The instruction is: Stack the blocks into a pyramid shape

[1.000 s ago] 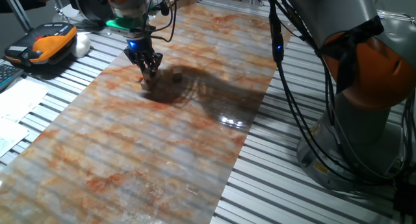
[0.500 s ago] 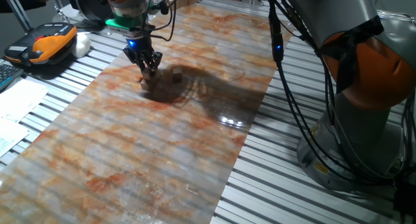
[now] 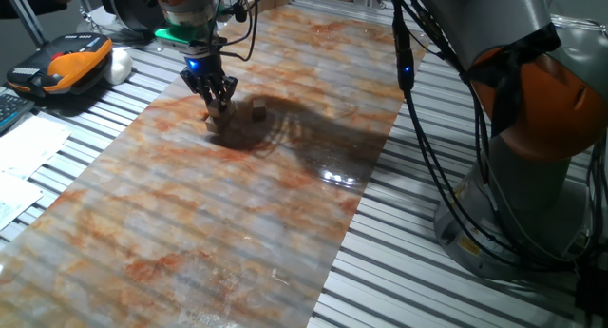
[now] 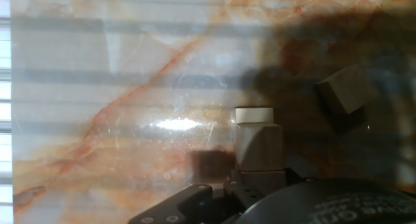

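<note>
No change is seen: the gripper [image 3: 219, 106] stays low over the block pile [image 3: 217, 122]; the jaws are closed on a block.

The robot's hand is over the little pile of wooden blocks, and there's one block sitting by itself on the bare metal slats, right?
Not quite. The gripper is over the pile of blocks, but the lone block sits on the marbled mat, not on the metal slats. The fixed view shows it just beside the pile, and the hand view shows the same block lying on the mat's marbled surface.
</note>
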Robot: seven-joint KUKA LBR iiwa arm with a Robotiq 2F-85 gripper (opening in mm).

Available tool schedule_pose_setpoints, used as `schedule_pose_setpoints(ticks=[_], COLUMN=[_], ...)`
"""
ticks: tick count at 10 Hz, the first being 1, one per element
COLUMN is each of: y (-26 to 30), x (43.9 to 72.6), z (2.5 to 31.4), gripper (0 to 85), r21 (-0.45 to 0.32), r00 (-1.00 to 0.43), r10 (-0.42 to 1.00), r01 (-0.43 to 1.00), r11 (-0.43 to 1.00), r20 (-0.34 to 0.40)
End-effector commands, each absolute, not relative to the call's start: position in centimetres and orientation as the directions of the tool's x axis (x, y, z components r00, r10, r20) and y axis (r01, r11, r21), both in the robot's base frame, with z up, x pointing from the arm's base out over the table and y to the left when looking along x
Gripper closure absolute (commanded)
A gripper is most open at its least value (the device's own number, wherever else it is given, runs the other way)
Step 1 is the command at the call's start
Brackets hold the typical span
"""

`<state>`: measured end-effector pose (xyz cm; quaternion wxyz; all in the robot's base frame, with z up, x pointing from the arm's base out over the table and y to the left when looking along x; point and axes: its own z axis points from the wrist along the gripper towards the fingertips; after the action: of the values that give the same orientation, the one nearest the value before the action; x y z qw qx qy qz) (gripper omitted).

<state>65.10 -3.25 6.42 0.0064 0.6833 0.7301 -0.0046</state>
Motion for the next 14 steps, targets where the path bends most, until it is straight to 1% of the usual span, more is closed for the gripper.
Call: schedule_pose_setpoints(ticks=[1,14], y=[-3.26,-3.29], x=[65.10,65.05], z=[6.41,6.16], gripper=[85.0,85.0], r21=[0.004,0.007], r00=[-0.065,-0.057], r10=[0.998,0.998], r01=[0.998,0.998], r11=[0.065,0.057], r20=[-0.014,-0.010])
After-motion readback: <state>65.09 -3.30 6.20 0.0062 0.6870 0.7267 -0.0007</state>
